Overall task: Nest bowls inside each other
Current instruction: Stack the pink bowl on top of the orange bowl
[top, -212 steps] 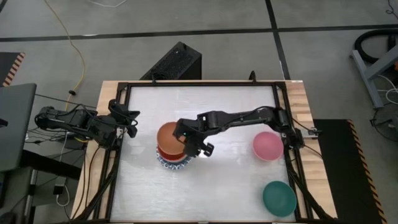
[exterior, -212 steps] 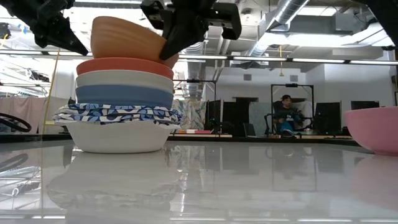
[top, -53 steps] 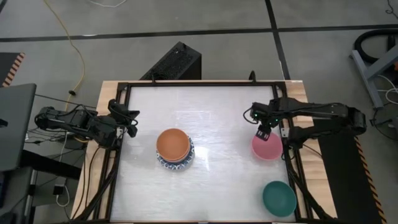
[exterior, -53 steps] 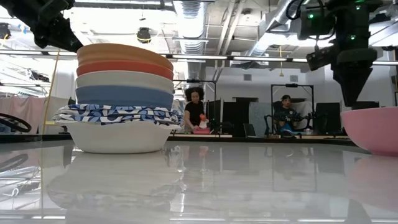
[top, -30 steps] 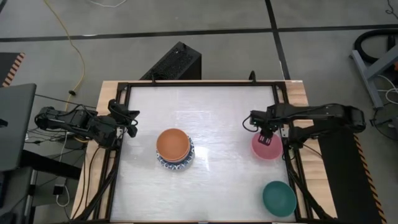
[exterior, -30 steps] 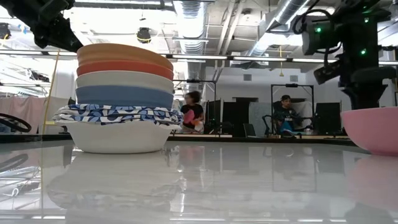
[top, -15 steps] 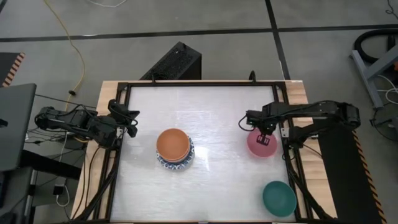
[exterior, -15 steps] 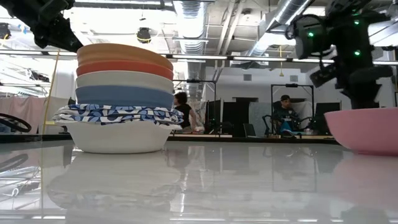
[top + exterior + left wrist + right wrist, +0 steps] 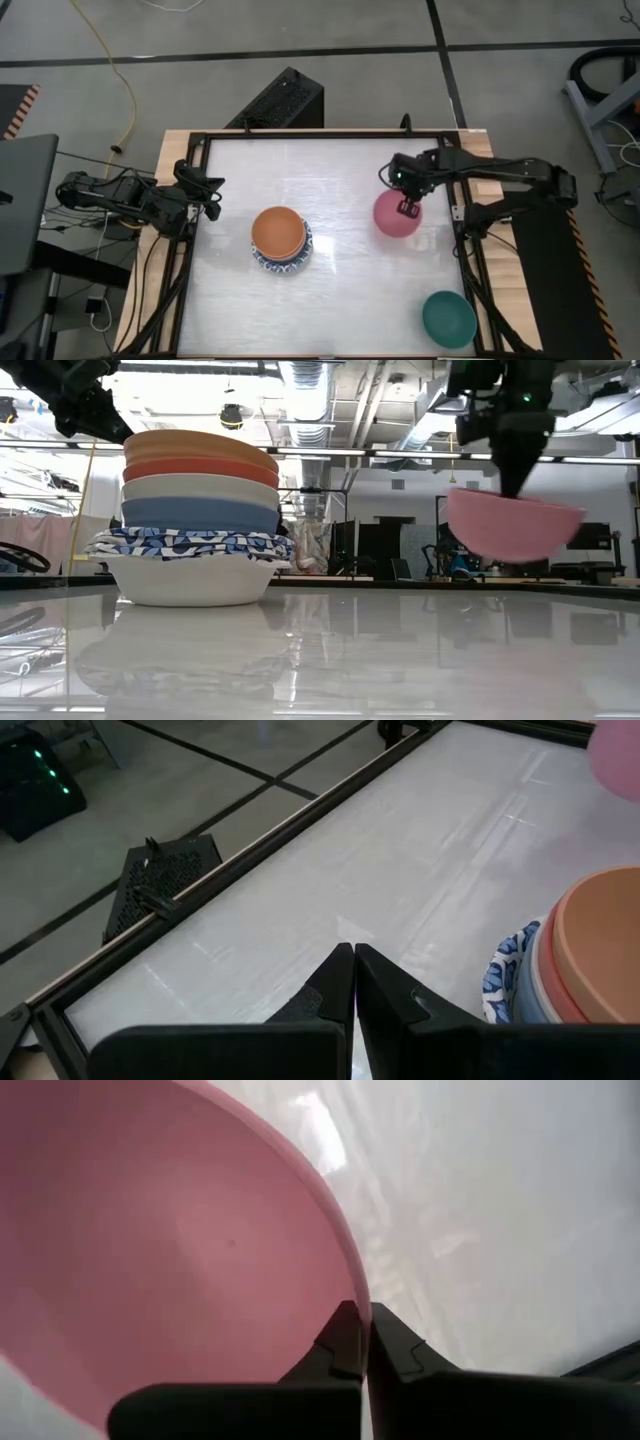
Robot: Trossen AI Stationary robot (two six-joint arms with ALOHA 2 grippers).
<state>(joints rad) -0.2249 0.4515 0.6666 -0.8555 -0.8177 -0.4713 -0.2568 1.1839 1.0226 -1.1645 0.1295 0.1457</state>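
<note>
A stack of bowls stands left of the table's middle. Its top bowl is orange, and below that come red, cream, dark blue and blue-patterned white ones. A pink bowl hangs above the table right of the middle, with my right gripper shut on it. A teal bowl rests on its base near the table's near right corner. My left gripper is shut with nothing in it and waits at the table's left edge, beside the stack. My right gripper pinches the pink bowl's rim, one finger inside the bowl and one outside. The fingers come from above, pointing down. The bowl is lifted clear of the table, mouth up and slightly tilted.
A black frame rail runs around the white tabletop. A black box sits on the floor beyond the far edge. Bare tabletop lies between the stack and the pink bowl. The low view shows a room with people far behind the table.
My right gripper has shut on the pink bowl's rim. It has lifted the bowl clear of the table and carried it toward the table's left, toward the stack. The bowl now hangs slightly tilted.
</note>
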